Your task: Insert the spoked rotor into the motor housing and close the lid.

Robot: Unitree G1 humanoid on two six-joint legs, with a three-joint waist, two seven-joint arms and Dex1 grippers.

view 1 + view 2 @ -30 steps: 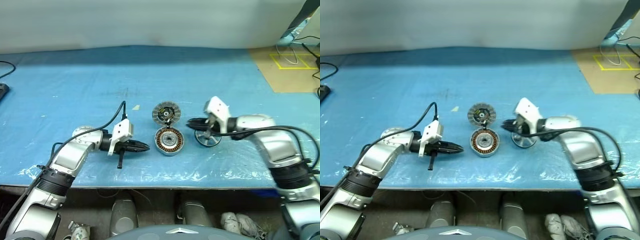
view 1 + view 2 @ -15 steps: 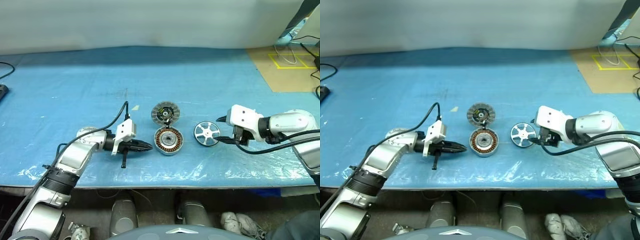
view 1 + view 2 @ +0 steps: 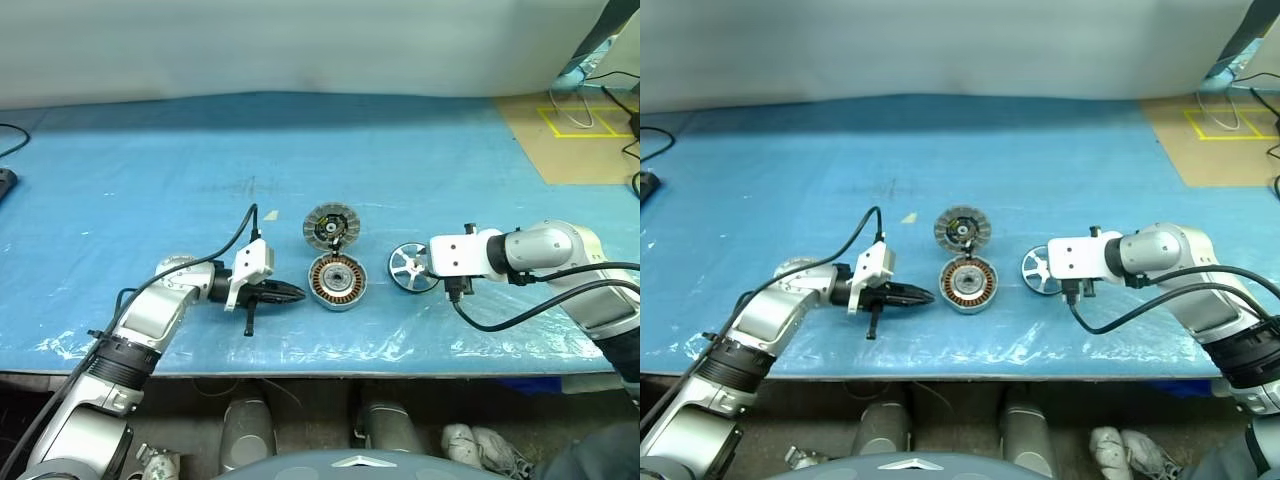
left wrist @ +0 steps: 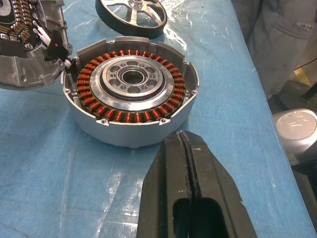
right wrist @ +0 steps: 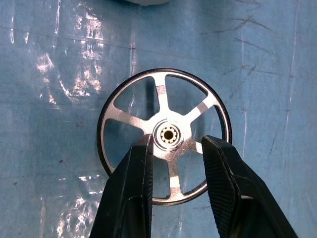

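My right gripper (image 5: 173,148) hangs over the spoked rotor (image 5: 165,135), fingers apart astride its hub to pinch it; the rotor lies flat right of the motor housing (image 3: 337,281); my left gripper (image 4: 186,148), fingers together, waits beside the housing.

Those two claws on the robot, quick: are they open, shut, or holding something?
Left gripper: shut, holding nothing, pointing at the motor housing.
Right gripper: open, its fingers on either side of the hub of the spoked rotor, which lies flat on the table.
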